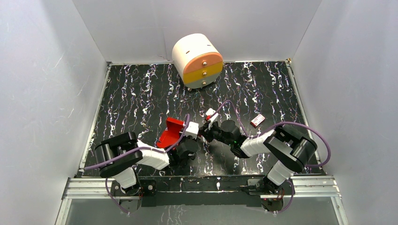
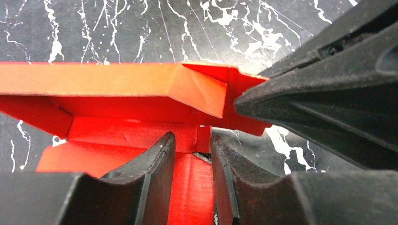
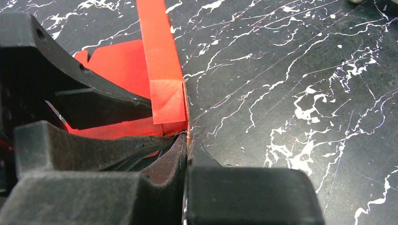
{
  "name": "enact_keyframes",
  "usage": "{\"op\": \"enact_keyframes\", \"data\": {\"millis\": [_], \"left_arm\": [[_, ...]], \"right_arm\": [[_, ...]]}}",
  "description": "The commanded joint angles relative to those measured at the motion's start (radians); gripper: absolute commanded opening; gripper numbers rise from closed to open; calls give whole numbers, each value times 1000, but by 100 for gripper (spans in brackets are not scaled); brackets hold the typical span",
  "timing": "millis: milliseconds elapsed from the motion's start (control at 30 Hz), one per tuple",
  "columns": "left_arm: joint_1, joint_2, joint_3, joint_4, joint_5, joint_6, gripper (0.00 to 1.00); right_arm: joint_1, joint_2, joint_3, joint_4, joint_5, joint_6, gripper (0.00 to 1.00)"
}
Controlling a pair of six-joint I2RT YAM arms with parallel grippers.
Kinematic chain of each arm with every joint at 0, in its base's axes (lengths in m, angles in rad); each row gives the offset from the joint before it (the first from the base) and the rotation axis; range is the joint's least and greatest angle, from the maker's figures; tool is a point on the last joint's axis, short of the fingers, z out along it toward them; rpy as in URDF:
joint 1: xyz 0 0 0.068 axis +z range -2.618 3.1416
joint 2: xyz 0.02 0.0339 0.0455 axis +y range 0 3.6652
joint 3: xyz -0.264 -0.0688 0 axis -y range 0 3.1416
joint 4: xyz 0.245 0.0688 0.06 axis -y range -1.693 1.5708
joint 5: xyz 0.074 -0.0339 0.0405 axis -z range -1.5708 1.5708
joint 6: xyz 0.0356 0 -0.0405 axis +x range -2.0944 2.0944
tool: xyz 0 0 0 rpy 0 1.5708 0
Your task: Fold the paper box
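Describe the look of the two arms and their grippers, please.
Both the left arm and right arm have bulky black joints linked by white segments. A purple cable loops along each. The left gripper and right gripper have matte black fingers tapering to narrow tips.

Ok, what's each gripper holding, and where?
Right gripper pinches the paper box at a wall's end edge. Left gripper straddles a flap; grip cannot be told.
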Motion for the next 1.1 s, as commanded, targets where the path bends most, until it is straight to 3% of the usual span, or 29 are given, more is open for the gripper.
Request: {"op": "enact_keyframes", "data": {"millis": [0,433,933,1067], "left_arm": [[15,-61,-11,25,-73,-28,32],[101,-123,-29,-92,35,-174,32],[153,-458,-108,-247,233,-393,46],[175,-499,-122,-228,312,-441,55]], "right_arm": [[5,-36,5,15,1,-11,0],[5,-30,10,13,-11,-17,0],[5,-10,30,-5,-2,-42,0],[7,1,35,-3,-7,-40,0]]}}
